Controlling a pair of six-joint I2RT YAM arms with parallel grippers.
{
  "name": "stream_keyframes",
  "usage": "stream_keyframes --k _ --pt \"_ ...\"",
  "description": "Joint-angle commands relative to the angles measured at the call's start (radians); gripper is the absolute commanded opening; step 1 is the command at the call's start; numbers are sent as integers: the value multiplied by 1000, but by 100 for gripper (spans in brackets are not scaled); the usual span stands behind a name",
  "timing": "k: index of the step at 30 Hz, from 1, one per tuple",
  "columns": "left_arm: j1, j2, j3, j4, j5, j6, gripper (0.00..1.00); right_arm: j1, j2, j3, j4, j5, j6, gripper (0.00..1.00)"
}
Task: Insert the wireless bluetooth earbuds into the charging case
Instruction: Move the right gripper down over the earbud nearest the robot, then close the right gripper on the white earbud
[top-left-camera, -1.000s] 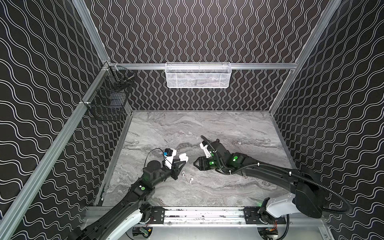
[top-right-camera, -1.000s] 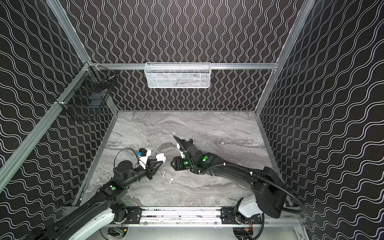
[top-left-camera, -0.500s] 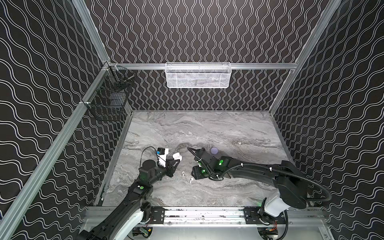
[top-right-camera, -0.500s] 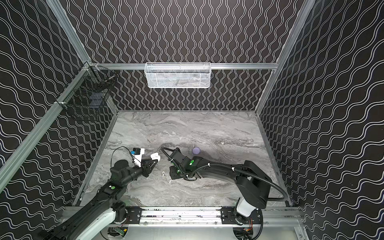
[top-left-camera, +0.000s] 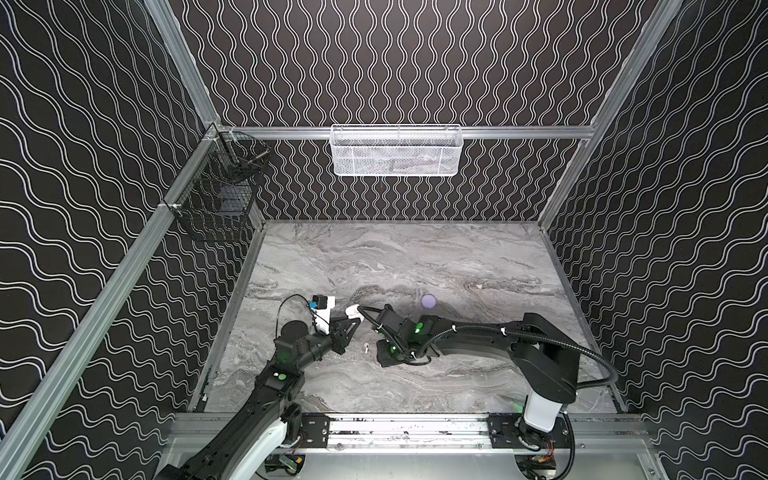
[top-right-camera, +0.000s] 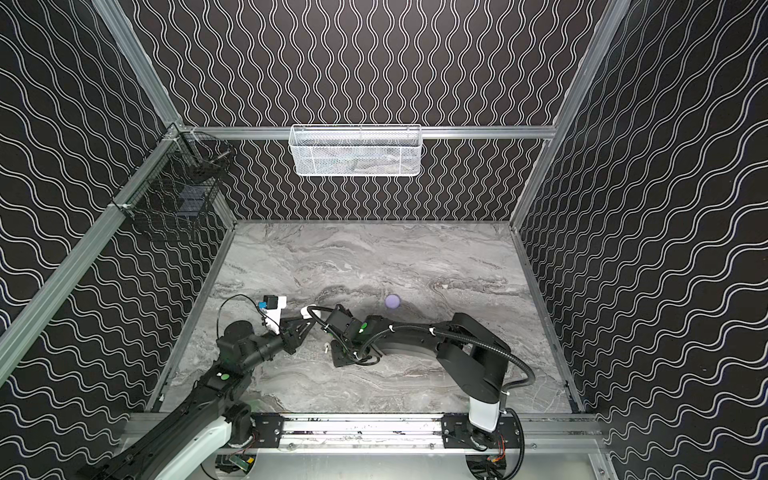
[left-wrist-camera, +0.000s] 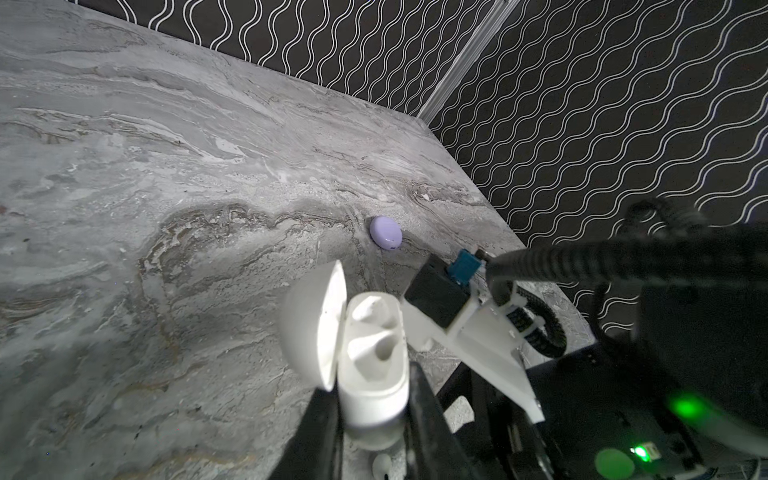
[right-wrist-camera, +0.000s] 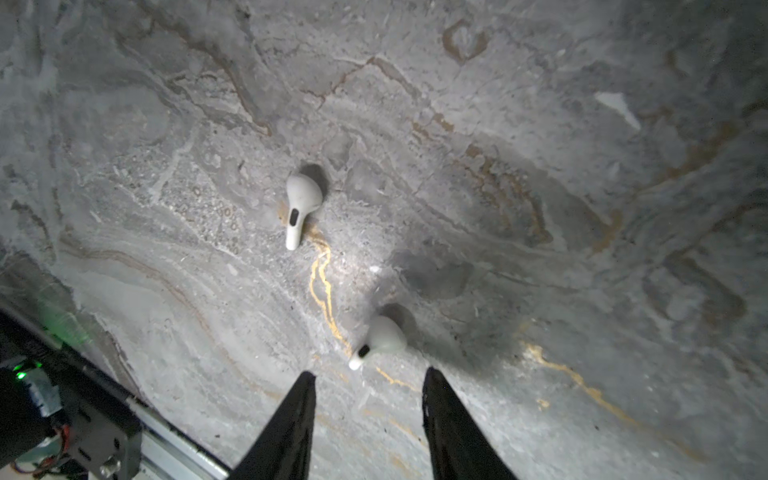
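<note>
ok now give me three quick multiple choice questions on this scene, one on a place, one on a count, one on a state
1. Where is the white charging case? A) on a shelf B) clamped in the left gripper C) inside a box
2. How many white earbuds lie on the table in the right wrist view? A) one B) two C) four
3. What state is the lilac case in? A) closed B) lid open C) split apart
Answers: 1 B, its jaws pinch the case's base; 2 B, two stemmed buds lie ahead of the open right gripper; 3 A, no gap shows in its shell.
</note>
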Motion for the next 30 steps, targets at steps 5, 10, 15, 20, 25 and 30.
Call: stream_keyframes --k 5,10,15,20,25,30 --pt "2 -6 2 34 7 -5 7 3 41 35 -43 18 30 43" --pt "3 -6 3 22 -3 -3 7 3 54 42 -37 17 29 39" --pt "2 -6 8 0 -20 2 7 1 61 47 -40 18 29 38" --pt "3 -8 9 -4 -22 3 7 1 89 57 -43 19 23 36" --pt "2 -10 9 -7 -24 4 7 1 100 65 -49 22 18 34" --pt "1 -9 11 -10 -25 5 7 1 107 68 -53 27 16 31"
